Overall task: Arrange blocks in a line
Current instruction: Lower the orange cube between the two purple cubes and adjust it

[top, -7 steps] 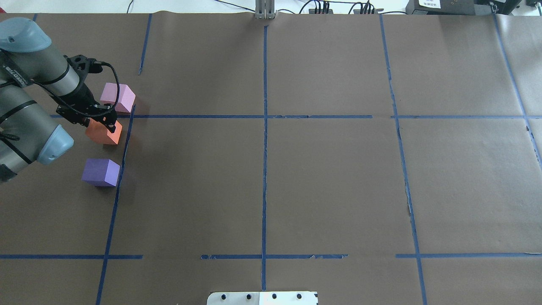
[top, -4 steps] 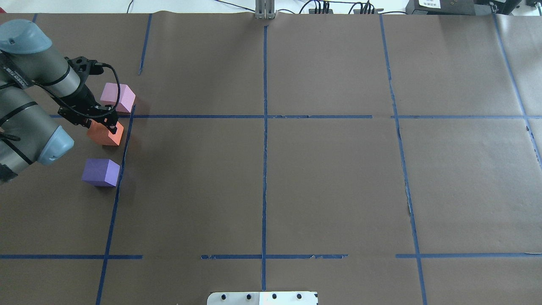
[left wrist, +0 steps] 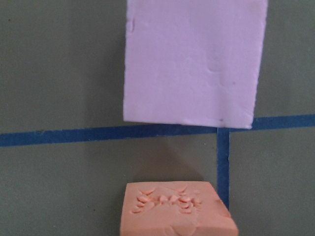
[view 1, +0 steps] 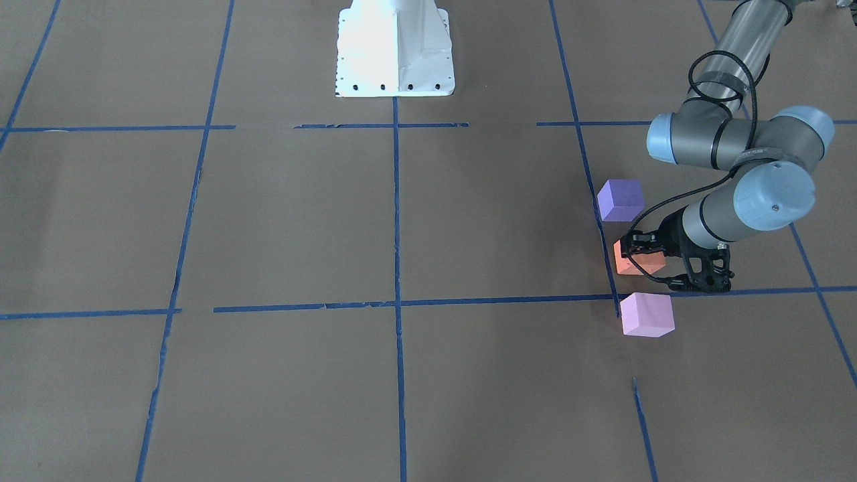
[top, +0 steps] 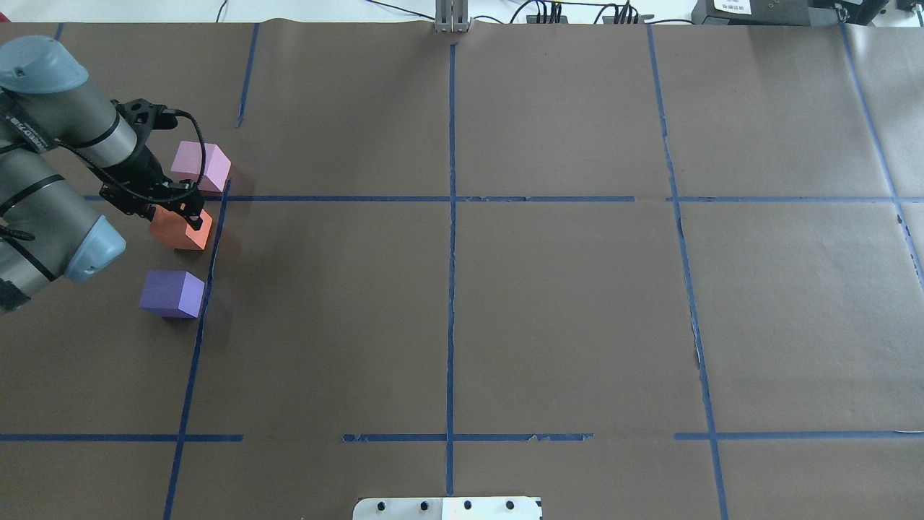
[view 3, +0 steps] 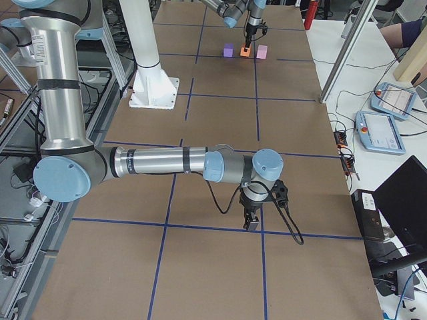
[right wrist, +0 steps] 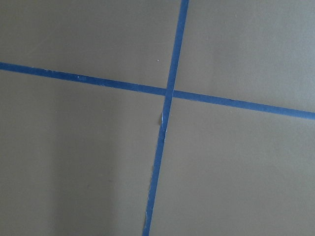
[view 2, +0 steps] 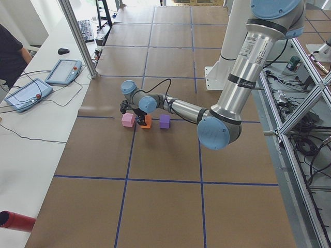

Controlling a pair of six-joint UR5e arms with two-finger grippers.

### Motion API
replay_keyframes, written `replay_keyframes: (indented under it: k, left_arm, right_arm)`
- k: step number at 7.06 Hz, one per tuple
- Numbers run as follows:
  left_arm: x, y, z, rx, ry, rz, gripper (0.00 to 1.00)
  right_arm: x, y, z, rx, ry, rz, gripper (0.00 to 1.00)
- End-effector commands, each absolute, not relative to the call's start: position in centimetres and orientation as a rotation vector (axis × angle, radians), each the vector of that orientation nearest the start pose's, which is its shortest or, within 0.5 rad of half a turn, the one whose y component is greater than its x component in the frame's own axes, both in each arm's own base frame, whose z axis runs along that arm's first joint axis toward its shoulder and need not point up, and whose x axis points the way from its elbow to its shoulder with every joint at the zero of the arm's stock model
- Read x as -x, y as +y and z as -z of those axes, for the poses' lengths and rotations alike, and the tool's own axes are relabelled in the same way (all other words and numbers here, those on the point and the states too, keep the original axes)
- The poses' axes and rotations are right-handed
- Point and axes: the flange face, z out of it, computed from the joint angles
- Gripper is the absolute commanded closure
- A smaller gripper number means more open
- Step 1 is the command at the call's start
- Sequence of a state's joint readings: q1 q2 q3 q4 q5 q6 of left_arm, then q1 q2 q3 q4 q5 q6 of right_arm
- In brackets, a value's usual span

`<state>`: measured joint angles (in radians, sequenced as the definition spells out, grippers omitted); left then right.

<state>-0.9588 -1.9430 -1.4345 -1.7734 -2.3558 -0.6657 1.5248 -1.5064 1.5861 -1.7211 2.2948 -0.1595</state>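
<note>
Three blocks stand in a rough column at the table's left. The pale pink block (top: 202, 166) is farthest, the orange block (top: 180, 230) is in the middle and the blue-purple block (top: 172, 293) is nearest. My left gripper (top: 184, 211) is opening around the orange block, which is at or just above the paper. The left wrist view shows the dented orange block (left wrist: 174, 209) below the pink block (left wrist: 194, 61). My right gripper (view 3: 252, 225) shows only in the exterior right view, low over the table, and I cannot tell whether it is open.
Brown paper with a grid of blue tape lines (top: 450, 217) covers the table. A vertical tape line (top: 209, 267) runs just right of the blocks. The robot's white base (view 1: 395, 50) stands at the table's near edge. Cables and boxes lie beyond the far edge.
My left gripper has shifted slightly toward the robot and to the right with the orange block, which now sits squarer to the tape line. The pink and purple blocks have not moved.
</note>
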Motion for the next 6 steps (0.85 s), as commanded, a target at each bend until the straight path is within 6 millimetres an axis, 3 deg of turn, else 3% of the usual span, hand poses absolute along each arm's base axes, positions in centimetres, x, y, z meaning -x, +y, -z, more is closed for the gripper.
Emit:
replay_keyframes:
  k: [1, 4, 6]
  left_arm:
    - [-32.5, -57.1, -48.8, 0.132, 0.880, -0.127, 0.01]
    - [-31.7, -57.3, -48.4, 0.123, 0.886, -0.115, 0.00]
    - [-28.5, -57.8, -46.4, 0.071, 0.905, -0.082, 0.00]
  right_arm:
    - [-4.4, -51.5, -63.7, 0.026, -0.727, 0.171, 0.00]
    - [-4.4, -51.5, -63.7, 0.026, -0.727, 0.171, 0.00]
    - [-4.4, -51.5, -63.7, 0.026, -0.727, 0.171, 0.00]
